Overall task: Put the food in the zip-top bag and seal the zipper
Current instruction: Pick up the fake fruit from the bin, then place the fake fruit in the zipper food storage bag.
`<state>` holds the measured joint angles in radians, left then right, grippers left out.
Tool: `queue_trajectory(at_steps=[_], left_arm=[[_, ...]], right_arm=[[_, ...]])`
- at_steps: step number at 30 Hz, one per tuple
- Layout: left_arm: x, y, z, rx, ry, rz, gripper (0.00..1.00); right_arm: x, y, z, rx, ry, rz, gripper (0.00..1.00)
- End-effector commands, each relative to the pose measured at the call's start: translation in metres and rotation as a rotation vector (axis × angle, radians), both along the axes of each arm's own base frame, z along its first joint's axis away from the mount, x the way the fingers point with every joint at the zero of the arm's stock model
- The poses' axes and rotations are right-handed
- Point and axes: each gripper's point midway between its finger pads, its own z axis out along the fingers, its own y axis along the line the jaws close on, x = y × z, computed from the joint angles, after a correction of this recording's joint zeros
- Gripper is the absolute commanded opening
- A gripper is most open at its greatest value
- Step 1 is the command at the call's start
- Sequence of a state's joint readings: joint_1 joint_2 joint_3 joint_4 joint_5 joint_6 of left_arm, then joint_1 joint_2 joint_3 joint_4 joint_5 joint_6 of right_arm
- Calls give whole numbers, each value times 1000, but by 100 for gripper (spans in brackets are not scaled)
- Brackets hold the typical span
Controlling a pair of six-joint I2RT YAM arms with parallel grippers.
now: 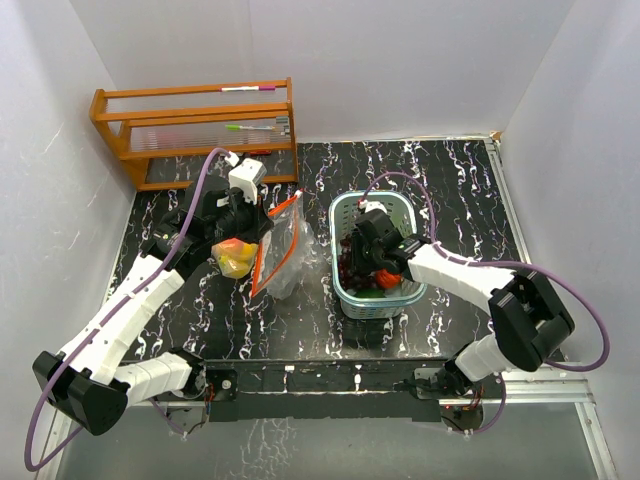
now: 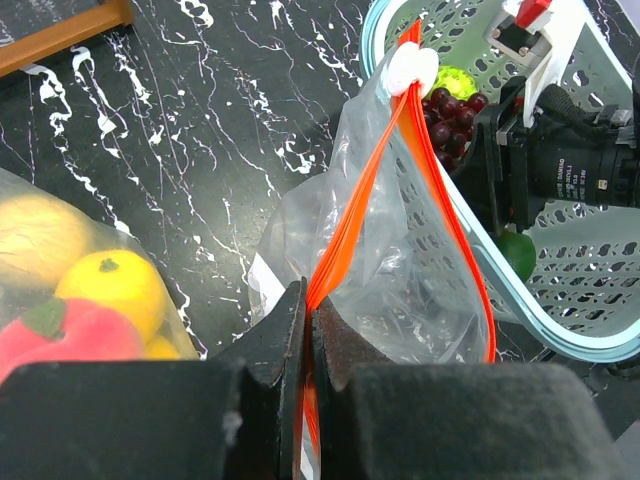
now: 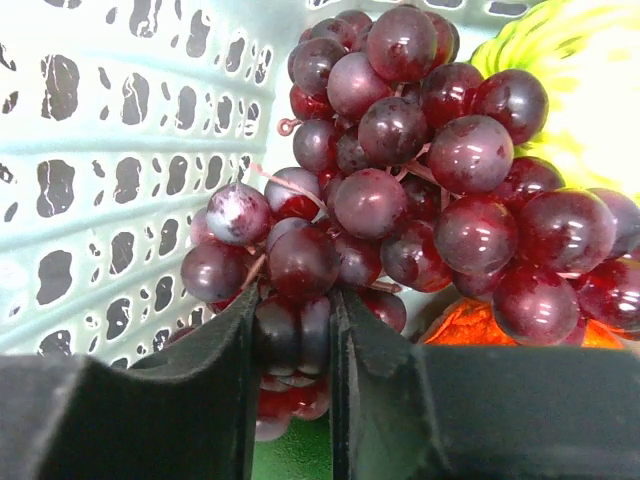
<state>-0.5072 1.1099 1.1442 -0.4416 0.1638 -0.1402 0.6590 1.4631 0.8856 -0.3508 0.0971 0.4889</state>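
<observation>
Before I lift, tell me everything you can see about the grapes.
The grapes are a glossy dark purple-red plastic-looking bunch on thin stems, lying inside the teal slotted basket beside its wall. The right end effector is closing on two lower grapes. A yellow-green fruit and an orange fruit lie beside them.

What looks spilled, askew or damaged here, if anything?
Nothing spilled or damaged. The clear plastic zip-top bag stands crumpled on edge because the left gripper pinches its orange zipper strip; the right gripper is closing on dark purple grapes inside the pale teal slotted basket.
</observation>
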Motion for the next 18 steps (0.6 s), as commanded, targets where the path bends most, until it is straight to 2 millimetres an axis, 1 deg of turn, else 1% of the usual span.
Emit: queue_trajectory(at_steps=[1, 2, 3, 5, 7, 9, 11, 16, 18], left_arm=[[-6, -2, 6, -26, -13, -16, 0], [-6, -2, 5, -24, -11, -15, 0], [-5, -1, 4, -22, -10, -12, 0], [-4, 0, 4, -16, -10, -7, 0], [-4, 0, 5, -13, -14, -4, 0], [-3, 1, 6, -12, -16, -1, 0], [-3, 1, 6, -11, -17, 0, 0], [-2, -1, 3, -14, -8, 0, 0], [-1, -2, 0, -14, -1, -4, 0]], right_arm=[[8, -2, 16, 13, -71, -12, 16], [8, -2, 27, 24, -86, -9, 11], [9, -2, 40, 36, -107, -8, 9], [10, -3, 73, 59, -161, -2, 8], [7, -6, 112, 86, -219, 12, 8], [2, -4, 152, 130, -275, 57, 8], [-7, 1, 184, 177, -310, 115, 8], [-29, 16, 241, 311, -380, 250, 8], [-37, 24, 259, 378, -418, 302, 8]])
